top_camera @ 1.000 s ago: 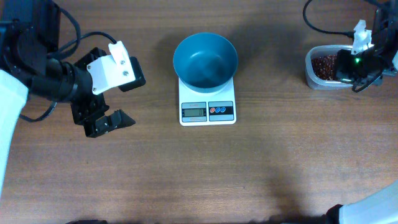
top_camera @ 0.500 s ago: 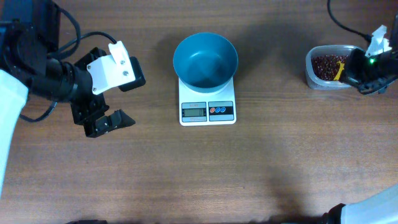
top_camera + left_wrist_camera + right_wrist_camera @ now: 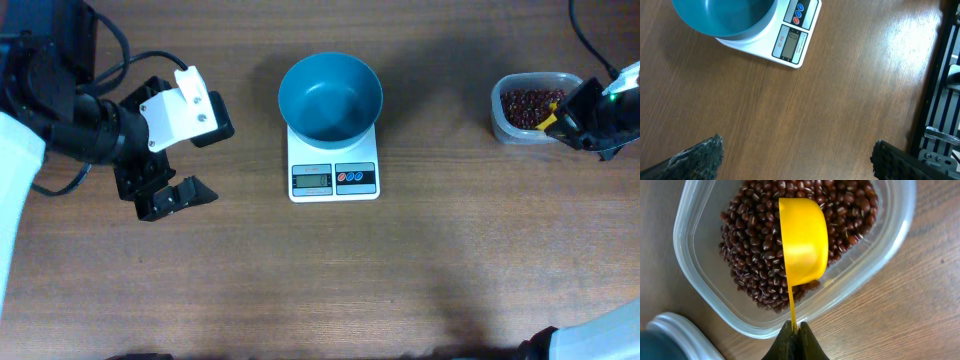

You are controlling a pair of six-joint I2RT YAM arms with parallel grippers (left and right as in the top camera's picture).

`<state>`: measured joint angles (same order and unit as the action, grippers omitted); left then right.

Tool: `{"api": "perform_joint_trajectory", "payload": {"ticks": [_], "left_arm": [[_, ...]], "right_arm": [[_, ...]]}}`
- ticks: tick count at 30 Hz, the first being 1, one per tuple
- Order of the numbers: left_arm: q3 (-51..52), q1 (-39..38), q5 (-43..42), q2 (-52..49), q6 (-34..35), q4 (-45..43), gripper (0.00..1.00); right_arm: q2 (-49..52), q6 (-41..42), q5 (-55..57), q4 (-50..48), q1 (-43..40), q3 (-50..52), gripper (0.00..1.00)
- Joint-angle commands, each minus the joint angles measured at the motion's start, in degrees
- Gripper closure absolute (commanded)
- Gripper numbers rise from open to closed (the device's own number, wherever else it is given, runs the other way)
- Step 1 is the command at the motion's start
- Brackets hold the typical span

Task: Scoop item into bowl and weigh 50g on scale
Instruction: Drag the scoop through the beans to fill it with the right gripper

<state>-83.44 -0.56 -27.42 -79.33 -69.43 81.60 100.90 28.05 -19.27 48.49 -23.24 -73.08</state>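
The blue bowl (image 3: 330,97) sits on the white scale (image 3: 334,180) at the middle of the table; both also show in the left wrist view, bowl (image 3: 715,15) and scale (image 3: 790,42). The bowl looks empty. Dark reddish beans, the item (image 3: 525,104), fill a clear tub (image 3: 497,120) at the far right. My right gripper (image 3: 582,122) is shut on the thin handle of a yellow scoop (image 3: 802,240), whose cup lies on its side over the beans (image 3: 752,245) inside the tub (image 3: 690,280). My left gripper (image 3: 203,160) stands wide open left of the scale, nothing between its fingers (image 3: 705,155).
Black cables (image 3: 590,45) run across the table's far right corner. A black metal frame (image 3: 945,100) stands at the right edge of the left wrist view. A pale rounded object (image 3: 675,335) shows in the lower left corner of the right wrist view.
My right gripper has turned at the tub's right edge, still holding the scoop, so more of the beans show. The left arm, bowl and scale have not moved.
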Motion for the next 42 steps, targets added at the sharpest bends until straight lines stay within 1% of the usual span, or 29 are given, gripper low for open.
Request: {"api": "perform_joint_trajectory", "payload": {"ticks": [1,6,8,11,15,18,20,26,31,36,39,42], "left_arm": [[0.4,0.5,-0.2,0.2,-0.9,0.1,0.01],[0.4,0.5,-0.2,0.2,-0.9,0.1,0.01],[0.4,0.5,-0.2,0.2,-0.9,0.1,0.01],[0.4,0.5,-0.2,0.2,-0.9,0.1,0.01],[0.4,0.5,-0.2,0.2,-0.9,0.1,0.01],[0.4,0.5,-0.2,0.2,-0.9,0.1,0.01],[0.4,0.5,-0.2,0.2,-0.9,0.1,0.01],[0.4,0.5,-0.2,0.2,-0.9,0.1,0.01],[0.4,0.5,-0.2,0.2,-0.9,0.1,0.01],[0.4,0.5,-0.2,0.2,-0.9,0.1,0.01],[0.4,0.5,-0.2,0.2,-0.9,0.1,0.01],[0.4,0.5,-0.2,0.2,-0.9,0.1,0.01]], "right_arm": [[0.7,7.1,-0.1,2.2,-0.5,1.3,0.96],[0.7,16.1,-0.3,1.8,-0.5,1.3,0.96],[0.7,16.9,-1.4,0.7,-0.5,1.3,0.96],[0.7,23.7,-1.5,0.7,-0.5,1.3,0.96],[0.7,24.9,-1.6,-2.6,-0.5,1.3,0.96],[0.7,22.5,-2.2,-3.8,-0.5,1.5,0.96],[0.7,19.6,-4.6,-4.1,-0.5,1.5,0.96],[0.7,4.5,-12.5,-4.1,-0.5,1.5,0.96],[0.7,-1.0,-13.7,-3.5,-0.5,1.7,0.96],[0.7,-1.9,-13.8,-4.6,-4.3,3.8,0.96],[0.7,-2.4,-18.3,-9.0,-7.5,8.0,0.96],[0.7,-2.4,-19.8,-9.9,-8.6,10.1,0.96]]}}
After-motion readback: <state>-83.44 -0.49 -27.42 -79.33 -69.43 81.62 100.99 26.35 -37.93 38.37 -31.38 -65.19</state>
